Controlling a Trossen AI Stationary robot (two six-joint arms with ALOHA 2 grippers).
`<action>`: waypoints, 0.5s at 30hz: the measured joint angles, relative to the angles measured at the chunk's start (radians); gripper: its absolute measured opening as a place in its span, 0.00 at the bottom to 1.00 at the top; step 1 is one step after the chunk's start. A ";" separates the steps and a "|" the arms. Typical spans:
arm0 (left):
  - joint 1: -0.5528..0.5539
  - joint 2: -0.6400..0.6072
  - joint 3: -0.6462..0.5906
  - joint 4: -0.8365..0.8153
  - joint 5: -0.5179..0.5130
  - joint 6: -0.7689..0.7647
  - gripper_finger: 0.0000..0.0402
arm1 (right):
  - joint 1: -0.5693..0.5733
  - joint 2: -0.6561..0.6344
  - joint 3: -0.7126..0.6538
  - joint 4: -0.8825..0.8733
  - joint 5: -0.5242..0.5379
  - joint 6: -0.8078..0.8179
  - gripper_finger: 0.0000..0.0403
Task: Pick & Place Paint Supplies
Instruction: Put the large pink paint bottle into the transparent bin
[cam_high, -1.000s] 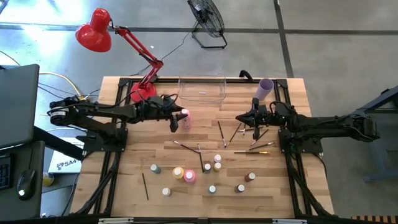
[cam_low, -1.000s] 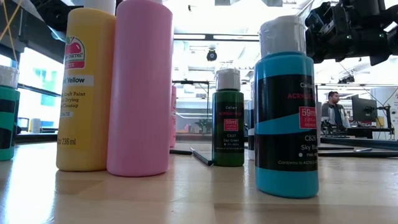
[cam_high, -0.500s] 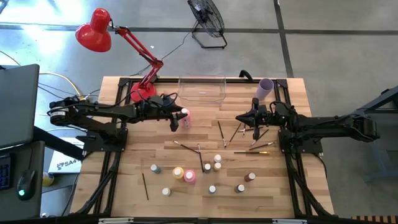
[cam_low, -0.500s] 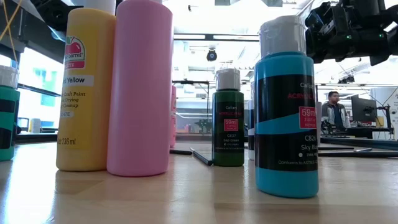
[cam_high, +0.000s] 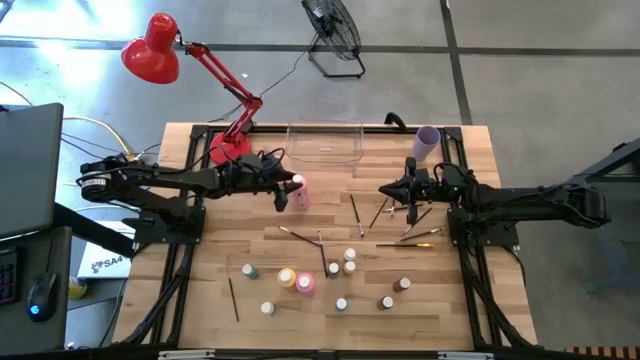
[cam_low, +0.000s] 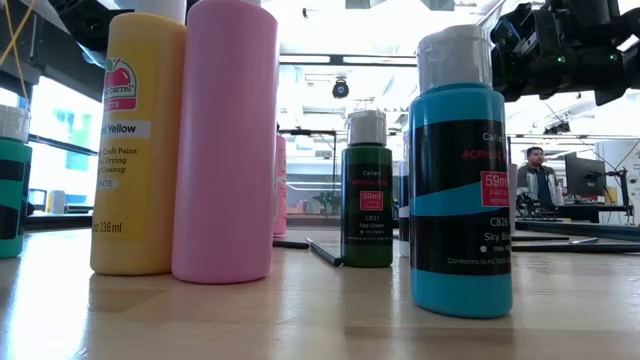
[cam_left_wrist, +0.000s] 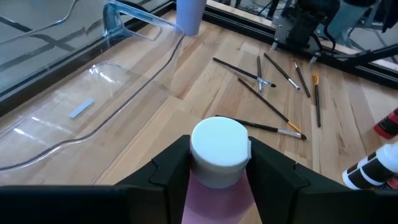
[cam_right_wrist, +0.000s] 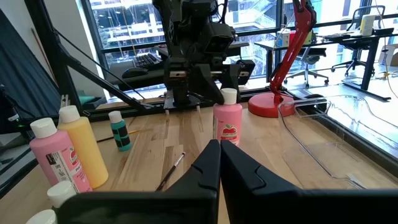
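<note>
My left gripper (cam_high: 286, 190) is shut on a pink paint bottle (cam_high: 299, 190) with a white cap (cam_left_wrist: 219, 149), just near the clear bin (cam_high: 325, 143). My right gripper (cam_high: 385, 190) hovers shut over the table's right half, facing that bottle (cam_right_wrist: 228, 121). A taller yellow bottle (cam_high: 287, 277) and a pink one (cam_high: 305, 285) stand near the front edge among several tiny white-capped bottles (cam_high: 349, 262). Thin brushes (cam_high: 355, 215) lie flat in the middle and right. The low view shows the yellow (cam_low: 137, 150), pink (cam_low: 225, 140), green (cam_low: 367, 195) and blue (cam_low: 460, 180) bottles up close. My left gripper pinches the pink bottle at its top, one finger (cam_left_wrist: 171, 165) on each side of the cap and neck (cam_left_wrist: 219, 171). The fingers come from the table's left, slanting slightly down. The bottle stays upright; whether its base is on the table I cannot tell.
A lilac cup (cam_high: 427, 143) stands at the far right corner beside the bin. A red desk lamp has its base (cam_high: 228, 150) at the far left. A lone brush (cam_high: 232, 298) lies near the front left. Bare wood lies between the two grippers.
</note>
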 joint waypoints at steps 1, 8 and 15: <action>0.000 0.000 0.000 -0.001 0.000 0.000 0.36 | 0.000 0.000 0.000 0.000 0.000 0.000 0.01; 0.000 -0.001 0.000 -0.011 -0.003 0.009 0.32 | 0.000 0.000 0.000 0.000 0.000 0.000 0.01; 0.000 -0.001 0.000 -0.011 -0.004 0.026 0.29 | 0.000 0.000 0.000 0.000 0.000 0.000 0.01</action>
